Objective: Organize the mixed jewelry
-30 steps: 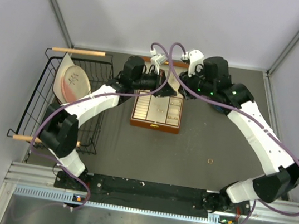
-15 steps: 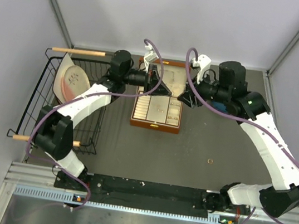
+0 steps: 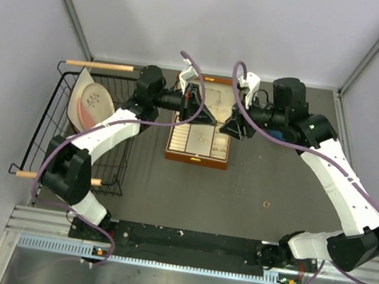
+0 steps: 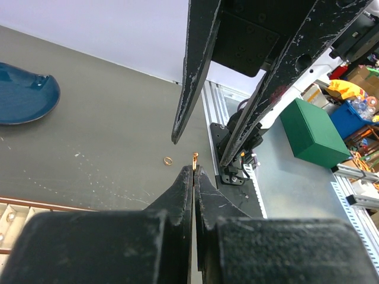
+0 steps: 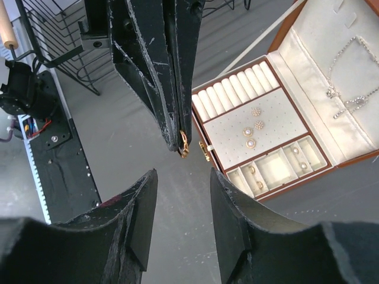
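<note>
the left gripper [image 4: 194,168], its jaws pressed together, pinches a small gold ring [image 4: 195,157] at the very tips, holding it in the air above the right part of the open wooden jewelry box [image 3: 197,159]. facing it tip to tip is the right gripper [image 5: 182,177], jaws spread wide and holding nothing, with the ring hanging just short of the gap between its fingers [image 5: 142,195]. in the overhead view the two grippers meet nose to nose over the box's right side, the left arm reaching in from the wire basket [image 3: 59,97] side.

a second gold ring [image 3: 266,204] lies loose on the table, well apart from the box, toward the right arm's side. the chain necklace [image 5: 353,102] is spread across the cream lining of the raised lid, its pendant low in the loop. several stud earrings [image 5: 254,127] sit in the perforated pad at the centre of the tray, beside a row of cream ring rolls [image 5: 234,92]. the left wrist camera also catches a blue dish [image 4: 23,94] on the table and a green box [image 4: 311,133] beyond the table's edge.
</note>
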Robot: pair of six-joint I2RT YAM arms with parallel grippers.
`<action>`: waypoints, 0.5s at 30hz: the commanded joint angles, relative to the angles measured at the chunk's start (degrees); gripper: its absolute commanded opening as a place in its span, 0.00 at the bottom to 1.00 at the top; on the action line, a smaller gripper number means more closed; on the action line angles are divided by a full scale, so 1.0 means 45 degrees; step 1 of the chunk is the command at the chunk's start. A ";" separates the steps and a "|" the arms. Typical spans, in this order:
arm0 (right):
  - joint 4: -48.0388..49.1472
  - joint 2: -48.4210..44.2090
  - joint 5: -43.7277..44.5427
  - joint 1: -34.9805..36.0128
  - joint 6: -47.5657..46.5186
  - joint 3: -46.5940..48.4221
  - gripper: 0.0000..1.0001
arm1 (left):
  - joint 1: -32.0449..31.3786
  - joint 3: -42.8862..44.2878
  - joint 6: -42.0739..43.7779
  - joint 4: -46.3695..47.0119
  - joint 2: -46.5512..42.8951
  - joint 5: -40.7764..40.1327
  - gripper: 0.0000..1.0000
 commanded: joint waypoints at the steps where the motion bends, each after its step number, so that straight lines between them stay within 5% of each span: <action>1: 0.0251 0.0258 -0.0529 -0.0074 0.0055 0.0602 0.40 | -0.0052 -0.0150 -0.0057 0.0668 -0.0546 0.0272 0.00; 15: 0.0329 0.0512 -0.0549 -0.0074 0.0114 0.0915 0.28 | -0.0169 -0.0404 0.0001 0.0746 -0.0546 0.0213 0.00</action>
